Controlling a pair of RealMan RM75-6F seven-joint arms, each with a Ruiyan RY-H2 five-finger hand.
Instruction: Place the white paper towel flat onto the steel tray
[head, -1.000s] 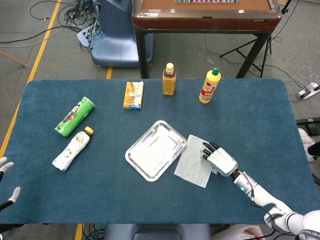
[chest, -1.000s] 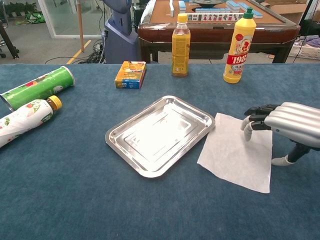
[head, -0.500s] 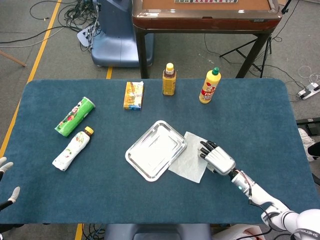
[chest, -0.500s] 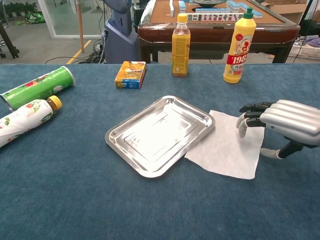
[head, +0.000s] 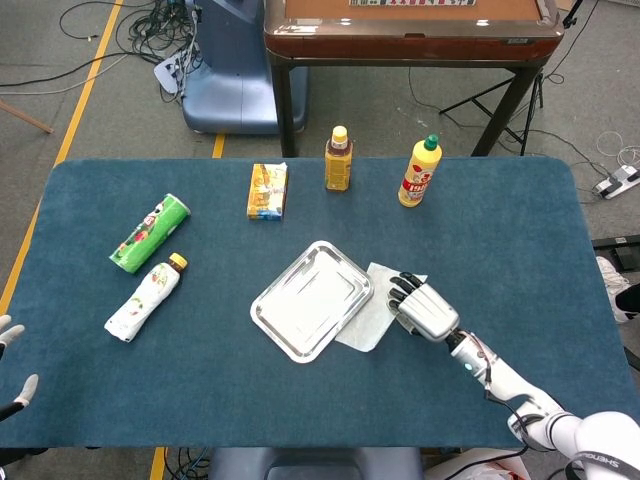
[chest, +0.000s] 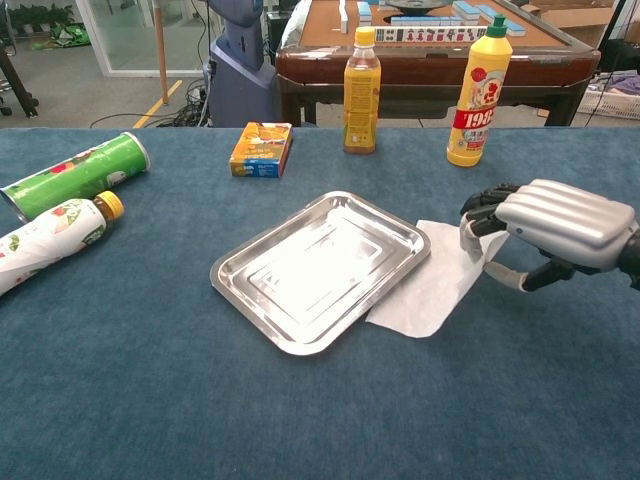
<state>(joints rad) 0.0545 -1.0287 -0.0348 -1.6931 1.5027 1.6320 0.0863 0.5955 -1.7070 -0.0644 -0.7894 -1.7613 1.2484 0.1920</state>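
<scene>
The steel tray (head: 310, 300) (chest: 320, 265) lies at an angle in the middle of the blue table. The white paper towel (head: 368, 322) (chest: 430, 292) lies against the tray's right rim, its left edge at or under the rim. My right hand (head: 425, 308) (chest: 550, 222) is over the towel's right side. Its fingers curl down and press the towel, whose right part rises and bunches under them. My left hand (head: 12, 385) hovers above the table's near left edge, fingers apart and holding nothing.
A green can (head: 150, 232) (chest: 75, 175) and a white bottle (head: 145, 298) (chest: 50, 240) lie at the left. An orange box (head: 267, 190), a tea bottle (head: 339, 160) and a yellow squeeze bottle (head: 419, 173) stand along the far side.
My right hand has slid left toward the tray, dragging the towel with it. The towel now meets the tray's rim and has bunched narrower.
</scene>
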